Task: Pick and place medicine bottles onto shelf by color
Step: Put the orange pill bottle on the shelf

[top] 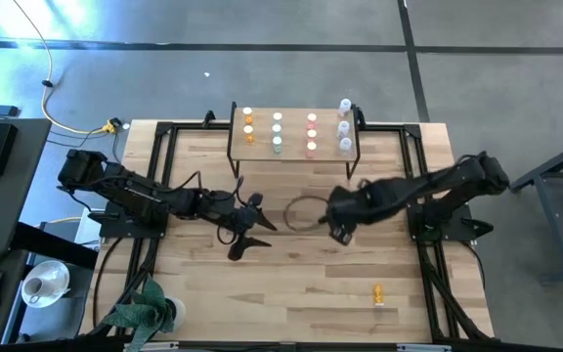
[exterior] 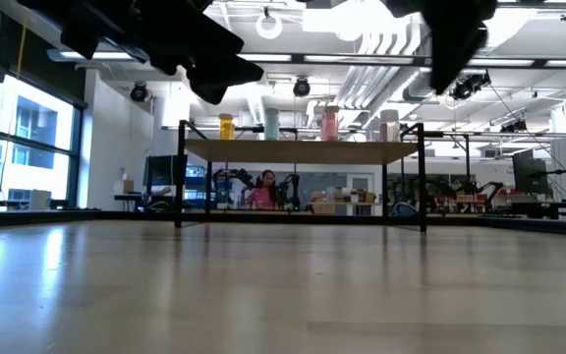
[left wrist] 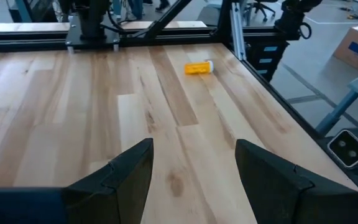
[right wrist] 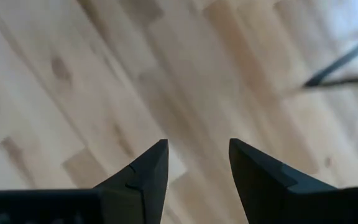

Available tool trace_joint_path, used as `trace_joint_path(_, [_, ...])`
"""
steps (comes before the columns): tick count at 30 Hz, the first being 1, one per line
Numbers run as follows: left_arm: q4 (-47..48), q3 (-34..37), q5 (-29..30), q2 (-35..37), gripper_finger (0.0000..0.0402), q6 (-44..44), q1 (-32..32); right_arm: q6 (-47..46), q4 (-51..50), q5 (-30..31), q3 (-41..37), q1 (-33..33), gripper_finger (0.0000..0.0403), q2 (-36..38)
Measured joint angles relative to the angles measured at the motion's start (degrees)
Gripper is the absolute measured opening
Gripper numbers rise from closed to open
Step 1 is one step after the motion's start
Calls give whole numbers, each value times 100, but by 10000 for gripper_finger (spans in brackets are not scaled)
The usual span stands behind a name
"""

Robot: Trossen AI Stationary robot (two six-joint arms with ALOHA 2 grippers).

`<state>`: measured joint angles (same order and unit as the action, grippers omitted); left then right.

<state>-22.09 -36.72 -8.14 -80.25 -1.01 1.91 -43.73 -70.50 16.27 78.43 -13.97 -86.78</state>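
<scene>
**Shelf and table, with what stood on them**

The table (top: 291,284), a light wood top in a black frame, filled the middle of the high view. At its upper centre stood the shelf (top: 294,135), a small raised platform on thin black legs. On the shelf the medicine bottles (top: 278,131) stood upright in four columns: orange at the left, then green, then red/pink, then clear/white at the right end. One orange bottle (top: 378,292) lay on its side on the bare tabletop at the lower right of the high view, well apart from the shelf.
</scene>
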Motion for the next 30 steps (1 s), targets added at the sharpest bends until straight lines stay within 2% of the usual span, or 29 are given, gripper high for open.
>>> trace_joint_path(6, [0, 2, 0, 0, 218, -138, 204, -1549, 25, -135, -563, -924, 161, -2])
trace_joint_path(13, [-1, 2, 29, 0, 218, -330, 404, -3641, 101, -190, -819, -2076, 161, -2])
trace_joint_path(19, [-2, 1, 39, 0, 218, -335, 540, -5456, 579, -294, -1117, -2944, 161, -2])
trace_joint_path(30, [-3, 0, 42, -1, 218, -334, 573, -7313, 1896, -406, -2051, -4030, 161, -13])
